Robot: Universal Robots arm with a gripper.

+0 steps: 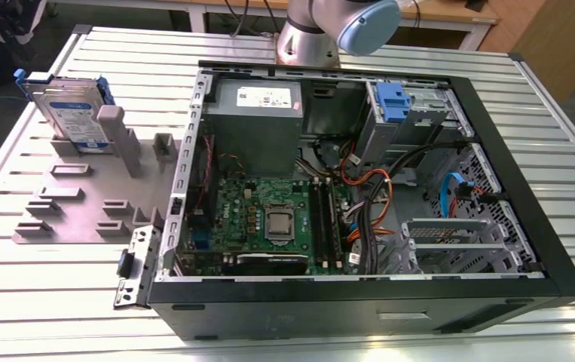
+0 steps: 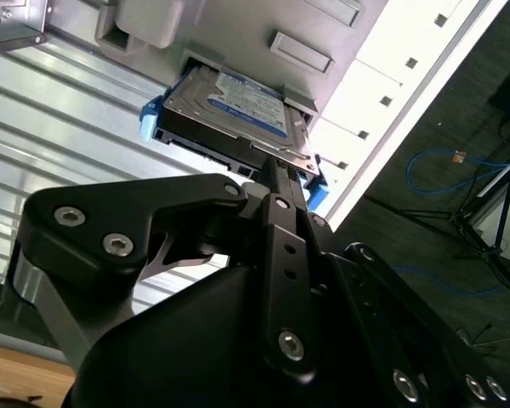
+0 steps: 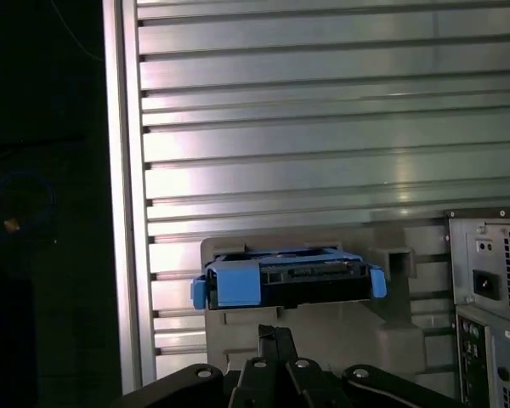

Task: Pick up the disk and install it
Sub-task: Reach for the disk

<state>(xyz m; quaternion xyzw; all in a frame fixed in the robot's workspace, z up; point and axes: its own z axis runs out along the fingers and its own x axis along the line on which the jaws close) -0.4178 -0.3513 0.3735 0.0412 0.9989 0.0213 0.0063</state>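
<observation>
The disk (image 1: 66, 113) is a silver-grey drive with a white-and-blue label in a blue carrier. It stands on edge in a slot of the grey holder (image 1: 76, 196), at the exterior view's left, outside the computer case. Both wrist views look along my gripper toward it. In the first wrist view the disk (image 3: 289, 280) shows its blue end, and my gripper (image 3: 276, 333) sits just short of it, shut and holding nothing. In the second wrist view the gripper (image 2: 276, 166) points at the edge of the disk (image 2: 238, 106).
The open computer case (image 1: 528, 173) lies on the slatted metal table (image 1: 46, 317). Inside are a grey power supply (image 1: 257, 113), the motherboard (image 1: 267, 219), cables, and a drive bay with a blue carrier (image 1: 393, 102). My arm's joint (image 1: 362, 23) rises behind the case. The holder has several empty slots.
</observation>
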